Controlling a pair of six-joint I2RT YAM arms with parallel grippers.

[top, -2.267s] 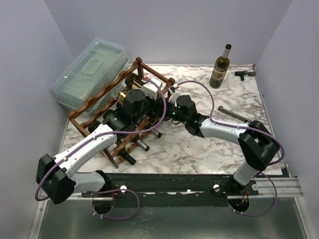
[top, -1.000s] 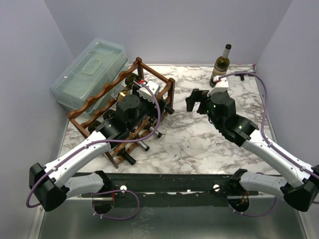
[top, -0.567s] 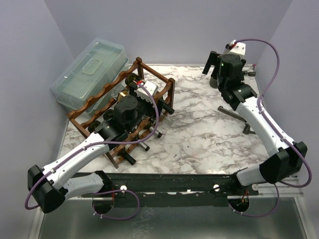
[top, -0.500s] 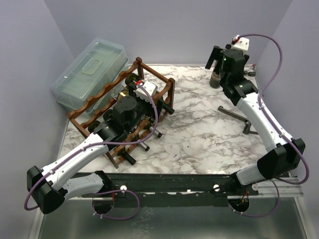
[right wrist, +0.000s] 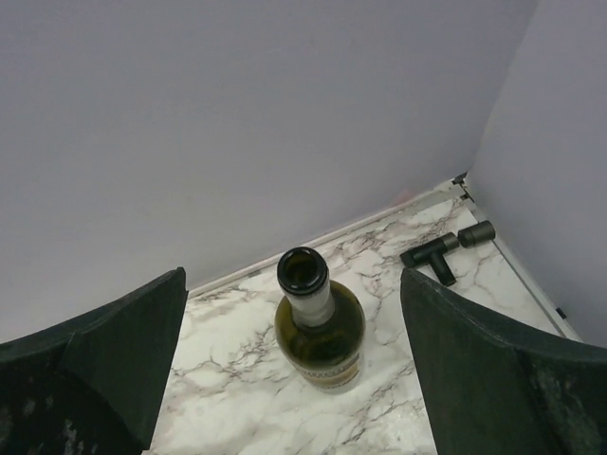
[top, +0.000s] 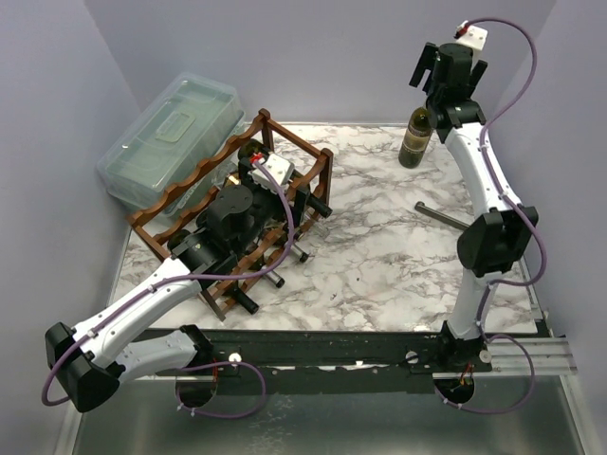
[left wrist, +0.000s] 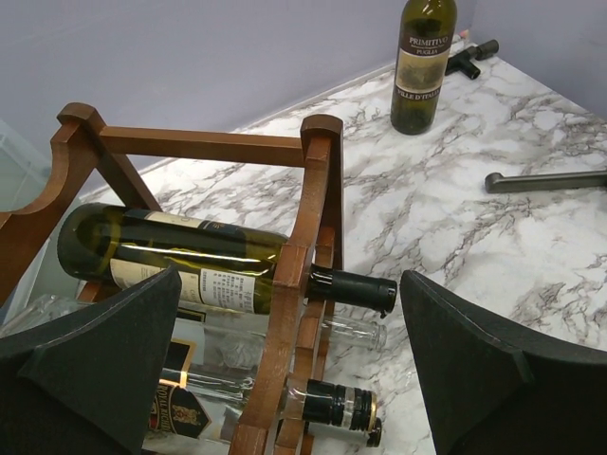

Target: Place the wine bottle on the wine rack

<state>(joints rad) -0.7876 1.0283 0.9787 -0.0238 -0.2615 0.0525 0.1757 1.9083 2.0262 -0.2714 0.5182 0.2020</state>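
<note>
— At the far right of the white marble desk [top: 379, 261], the dark green glass wine bottle [top: 417, 140] stands upright, well apart from the reddish-brown wooden wine rack [top: 204, 185]. Which step is this, in your opinion?

— I judge it is the approach before the grasp. The right gripper [right wrist: 289, 280] hangs above the open mouth of the bottle, with its jaws spread wide and touching nothing.

— And the other arm?

— The left gripper [left wrist: 289, 277] is spread too and holds nothing. It hovers at the end of the rack, where a green bottle with a pale label [left wrist: 190, 251] lies in the top tier.

— What does the next move call for?

— The right gripper should descend until the neck is between the jaws, then close firmly. The glass looks smooth and the bottle heavy, so a grip low on the neck seems safer to me. After that, the bottle must be turned to lie flat in a cradle that is not taken.
</note>
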